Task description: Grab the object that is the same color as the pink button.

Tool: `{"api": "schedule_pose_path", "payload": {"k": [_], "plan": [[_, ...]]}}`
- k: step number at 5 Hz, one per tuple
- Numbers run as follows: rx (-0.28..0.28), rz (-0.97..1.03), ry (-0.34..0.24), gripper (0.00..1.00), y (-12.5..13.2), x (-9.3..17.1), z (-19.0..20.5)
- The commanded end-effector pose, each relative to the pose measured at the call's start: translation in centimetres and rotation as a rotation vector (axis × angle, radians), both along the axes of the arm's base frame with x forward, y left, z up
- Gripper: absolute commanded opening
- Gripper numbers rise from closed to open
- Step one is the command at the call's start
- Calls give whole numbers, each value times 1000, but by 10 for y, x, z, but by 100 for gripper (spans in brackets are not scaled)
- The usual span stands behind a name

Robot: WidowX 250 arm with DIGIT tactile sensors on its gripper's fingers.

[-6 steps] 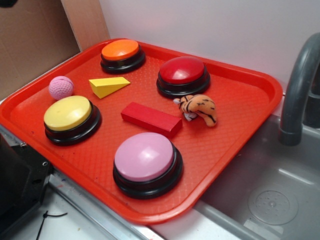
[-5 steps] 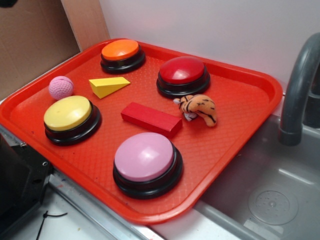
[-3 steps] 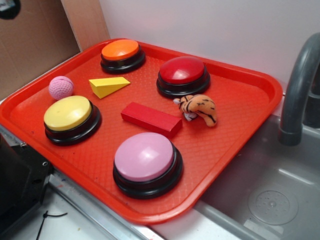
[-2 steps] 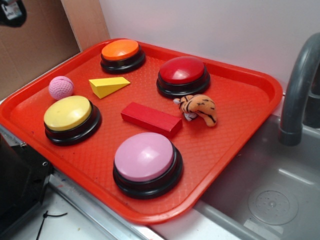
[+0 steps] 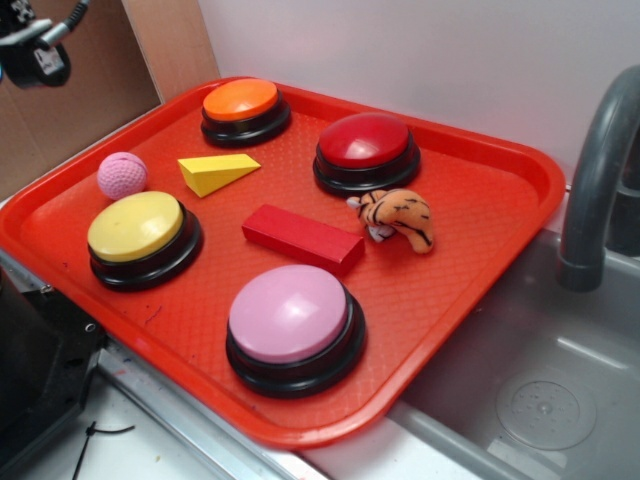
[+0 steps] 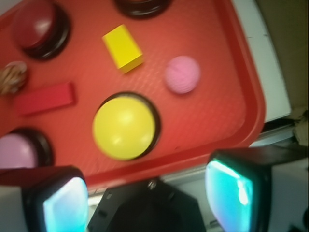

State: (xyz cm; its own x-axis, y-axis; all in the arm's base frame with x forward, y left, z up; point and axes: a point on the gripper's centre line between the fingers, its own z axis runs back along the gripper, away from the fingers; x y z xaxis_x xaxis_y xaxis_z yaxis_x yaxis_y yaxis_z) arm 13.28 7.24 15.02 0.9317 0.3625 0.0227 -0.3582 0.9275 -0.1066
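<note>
The object, a small pink knitted ball (image 5: 122, 174), lies on the red tray (image 5: 450, 262) near its left rim, beside the yellow wedge. The wrist view shows this ball (image 6: 182, 74) on the tray, well ahead of the fingers. The pink button (image 5: 288, 312) stands at the tray's front; most of it (image 6: 14, 151) shows at the left in the wrist view. My gripper (image 5: 35, 58) hangs high at the top left, above and behind the ball. In the wrist view the gripper (image 6: 147, 195) is open, its pads wide apart with nothing between them.
Also on the tray are a yellow button (image 5: 136, 226), an orange button (image 5: 240, 100), a red button (image 5: 364, 140), a yellow wedge (image 5: 218, 171), a red block (image 5: 303, 238) and a toy tiger (image 5: 398, 215). A grey faucet (image 5: 595, 180) and a sink (image 5: 530, 370) lie to the right.
My gripper has come into the exterior view at the top left, moving down and right. The things on the tray have not moved.
</note>
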Motion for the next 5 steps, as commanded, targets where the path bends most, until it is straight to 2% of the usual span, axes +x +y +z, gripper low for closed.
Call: {"api": "schedule_pose_path", "payload": {"k": [1, 2, 3, 4, 5], "plan": [[156, 246, -25, 100, 26, 11, -33], [213, 365, -50, 100, 28, 19, -50], [231, 477, -100, 100, 33, 25, -67], [219, 534, -130, 100, 40, 30, -85], [239, 537, -139, 100, 46, 37, -95]]}}
